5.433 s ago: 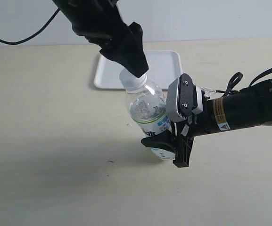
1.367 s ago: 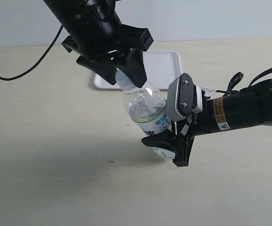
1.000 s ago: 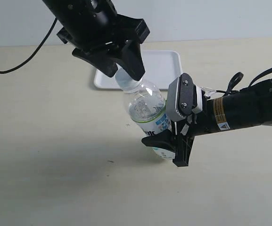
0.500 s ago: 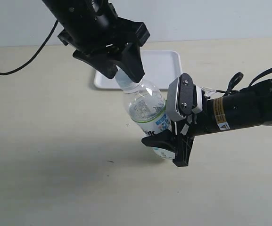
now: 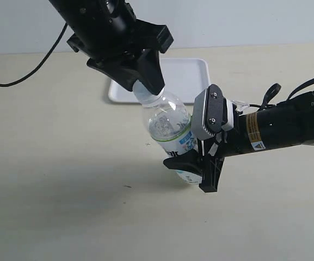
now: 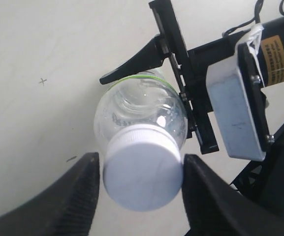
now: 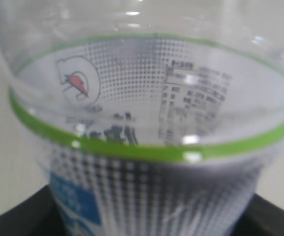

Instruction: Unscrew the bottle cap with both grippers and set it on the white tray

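A: Left claw (image 5: pixel 144 91)?
B: Closing on the bottle cap (image 6: pixel 142 179). Fingers (image 6: pixel 82 187) not yet tight against both ribbed sides, coming down from above.
A: Cap off?
B: No. Seated on the neck, right under the wrist camera.
A: Right claw (image 5: pixel 189 171)?
B: Clamped on the lower part of the bottle (image 5: pixel 169 126), across the label (image 7: pixel 151 147), reaching in from the side.
A: Bottle pose?
B: Tilted, neck leaning toward the left arm. Cannot tell whether the base touches the bench (image 5: pixel 64 174).
A: White tray (image 5: pixel 192 76)?
B: Flat on the bench behind the bottle, apart from it. Far corner hidden behind the left claw in the exterior view.
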`<action>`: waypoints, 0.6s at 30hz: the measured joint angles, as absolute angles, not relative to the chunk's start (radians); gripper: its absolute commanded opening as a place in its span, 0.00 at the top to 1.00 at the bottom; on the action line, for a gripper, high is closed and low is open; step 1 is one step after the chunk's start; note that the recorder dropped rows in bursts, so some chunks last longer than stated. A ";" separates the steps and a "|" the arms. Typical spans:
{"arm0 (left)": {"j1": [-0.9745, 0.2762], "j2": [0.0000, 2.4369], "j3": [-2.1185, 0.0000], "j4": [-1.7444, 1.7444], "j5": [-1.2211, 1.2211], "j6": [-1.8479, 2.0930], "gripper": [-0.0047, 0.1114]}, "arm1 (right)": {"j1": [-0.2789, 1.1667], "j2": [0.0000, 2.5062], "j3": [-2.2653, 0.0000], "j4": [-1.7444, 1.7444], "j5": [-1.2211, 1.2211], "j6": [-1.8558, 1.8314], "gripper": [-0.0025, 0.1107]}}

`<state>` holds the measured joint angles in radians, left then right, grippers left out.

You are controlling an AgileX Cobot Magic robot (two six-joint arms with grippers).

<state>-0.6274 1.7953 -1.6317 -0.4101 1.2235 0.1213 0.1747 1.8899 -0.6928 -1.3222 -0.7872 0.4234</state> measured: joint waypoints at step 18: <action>-0.627 1.795 -1.632 -0.416 1.223 0.089 0.96 | 0.175 1.890 -0.693 -1.322 -0.789 0.427 0.98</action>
<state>-0.6274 1.7953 -1.6317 -0.4159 1.2235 0.0888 0.1747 1.8899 -0.6928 -1.3222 -0.7892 0.4274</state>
